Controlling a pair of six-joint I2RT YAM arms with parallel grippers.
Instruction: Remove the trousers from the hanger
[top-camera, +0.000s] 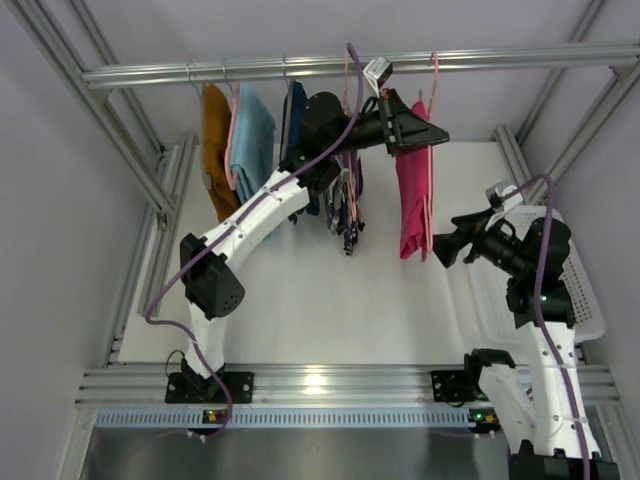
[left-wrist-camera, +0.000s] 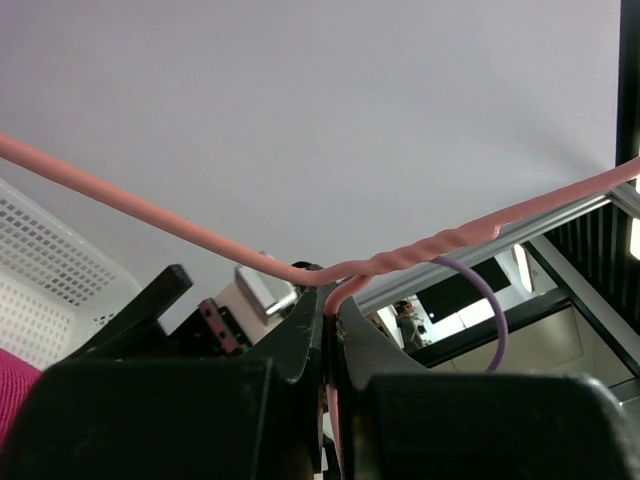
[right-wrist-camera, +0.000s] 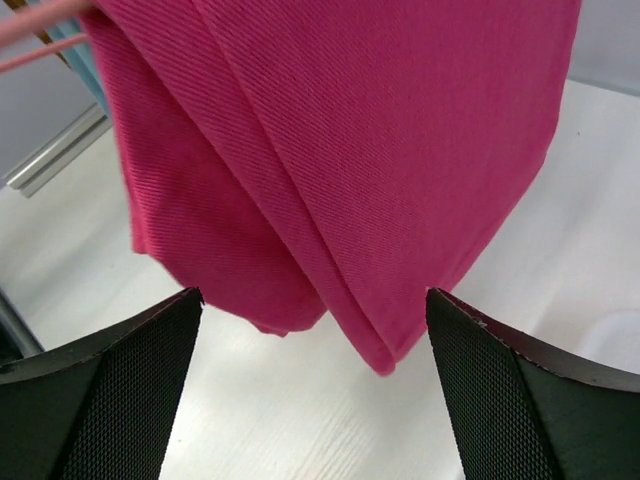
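The left pincer (left-wrist-camera: 328, 300), at the upper centre of the overhead view, was pressed together on the twisted neck of the pink hanger (left-wrist-camera: 150, 210), which carried the magenta trousers (top-camera: 413, 195) below the rail (top-camera: 250, 70). The right pincer (right-wrist-camera: 315, 390) was spread wide, close to that garment's lower hem without touching it, above the white worktop (top-camera: 320, 300). The navy patterned trousers (top-camera: 347, 205) hung just left of the magenta pair, partly hidden by the left arm.
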